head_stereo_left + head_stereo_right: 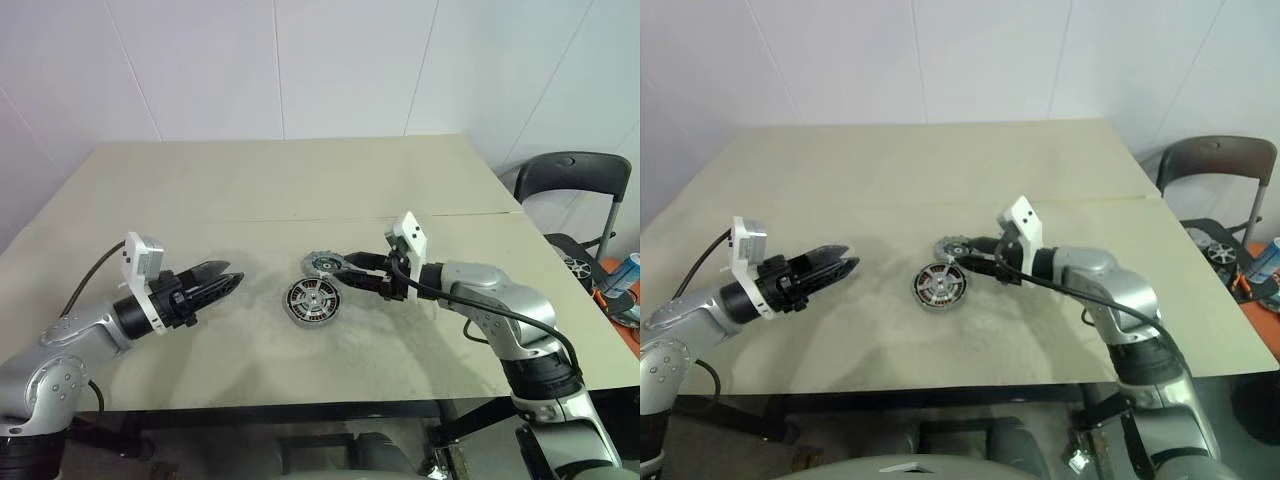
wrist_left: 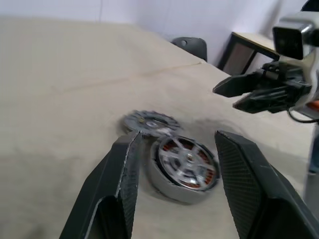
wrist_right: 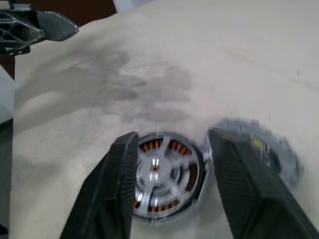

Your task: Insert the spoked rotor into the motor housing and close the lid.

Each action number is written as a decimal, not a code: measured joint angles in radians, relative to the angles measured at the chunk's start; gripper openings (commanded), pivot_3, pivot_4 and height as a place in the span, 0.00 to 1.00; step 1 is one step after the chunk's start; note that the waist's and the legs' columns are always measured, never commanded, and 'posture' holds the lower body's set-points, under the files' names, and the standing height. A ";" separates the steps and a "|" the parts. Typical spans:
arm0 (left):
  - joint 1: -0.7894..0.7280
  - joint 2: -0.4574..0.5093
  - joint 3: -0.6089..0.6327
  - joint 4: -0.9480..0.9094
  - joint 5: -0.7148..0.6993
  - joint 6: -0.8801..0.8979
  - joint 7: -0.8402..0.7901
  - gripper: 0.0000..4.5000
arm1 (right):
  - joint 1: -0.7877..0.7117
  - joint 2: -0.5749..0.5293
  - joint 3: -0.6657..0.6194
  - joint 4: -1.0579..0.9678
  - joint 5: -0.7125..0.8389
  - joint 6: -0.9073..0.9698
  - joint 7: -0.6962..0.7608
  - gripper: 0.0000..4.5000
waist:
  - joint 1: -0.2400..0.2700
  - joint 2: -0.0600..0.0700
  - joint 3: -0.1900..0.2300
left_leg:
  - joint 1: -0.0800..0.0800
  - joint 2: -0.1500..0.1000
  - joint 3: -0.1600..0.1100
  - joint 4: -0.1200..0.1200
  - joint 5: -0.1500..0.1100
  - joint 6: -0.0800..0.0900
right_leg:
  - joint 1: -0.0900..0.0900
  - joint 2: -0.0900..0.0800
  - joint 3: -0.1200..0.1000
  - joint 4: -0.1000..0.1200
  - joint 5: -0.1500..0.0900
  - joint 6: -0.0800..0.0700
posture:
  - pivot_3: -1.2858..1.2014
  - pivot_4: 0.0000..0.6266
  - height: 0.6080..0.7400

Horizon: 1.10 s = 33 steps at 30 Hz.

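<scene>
Presently, step in hand: judged to be the approach to the spoked rotor; it is not yet lifted or seated.
Spoked rotor: the spoked rotor [image 1: 320, 264] lies on the desk [image 1: 250, 180] at mid-width, just beyond the motor housing [image 1: 312, 299] on its far side. They are so close that I cannot tell whether the rims touch.
Motor housing: it lies flat with its copper windings facing up, nearer the robot than the rotor.
Key relation: the rotor sits directly left of the right pincer [image 1: 342, 272], whose tips are just beside its right rim. The left pincer [image 1: 225, 280] is well apart, off to the left of both discs. The right arm is plainly the nearer one.
Axis: the rotor is round, so it has no long axis to line up with. It looks flat or slightly tipped toward the housing, and the rim is the obvious place to grip.
Right pincer: released, its fingers apart with nothing between them, pointing left and slightly down.
Left pincer: released and empty, held level above the desk and pointing right toward the discs.
Next move, as a judgement: the fingers must straddle the rotor's rim without nudging the housing beside it.
Surface: a pale beige desk top with a seam running across it beyond the parts, and grey smudges around the discs.
Room: a plain white wall [image 1: 300, 60] stands behind, and a dark chair [image 1: 575, 180] stands far right.
</scene>
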 measured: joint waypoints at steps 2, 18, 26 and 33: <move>-0.037 -0.002 0.005 0.034 0.016 -0.010 0.001 0.55 | -0.043 0.036 0.025 0.055 -0.021 -0.035 0.016 0.44 | -0.002 0.000 0.000 | 0.000 0.000 0.000 0.000 0.000 0.000 | 0.001 0.000 0.000 0.000 -0.001 0.002 | 0.52 0.00 1.00; -0.063 -0.047 0.035 0.023 -0.022 0.074 0.046 0.55 | -0.094 0.111 0.097 0.142 -0.126 -0.115 0.056 0.01 | -0.002 0.000 0.000 | 0.000 0.000 -0.002 0.001 0.000 0.000 | -0.003 0.000 -0.002 0.011 0.001 0.001 | 0.52 0.00 1.00; -0.052 -0.073 0.018 0.003 -0.025 0.098 0.051 0.55 | -0.082 0.167 0.105 0.167 -0.143 -0.121 0.051 0.01 | -0.005 0.000 0.000 | 0.002 0.001 -0.003 0.001 0.000 0.000 | -0.003 0.002 -0.001 0.014 0.002 0.002 | 0.52 0.00 1.00; -0.023 -0.104 -0.005 0.004 0.010 0.076 0.035 0.55 | -0.067 0.220 0.178 0.301 -0.219 -0.179 0.051 0.01 | -0.002 -0.001 -0.001 | 0.002 0.000 -0.002 0.002 0.000 -0.001 | -0.003 0.001 -0.001 0.013 0.001 0.001 | 0.52 0.00 1.00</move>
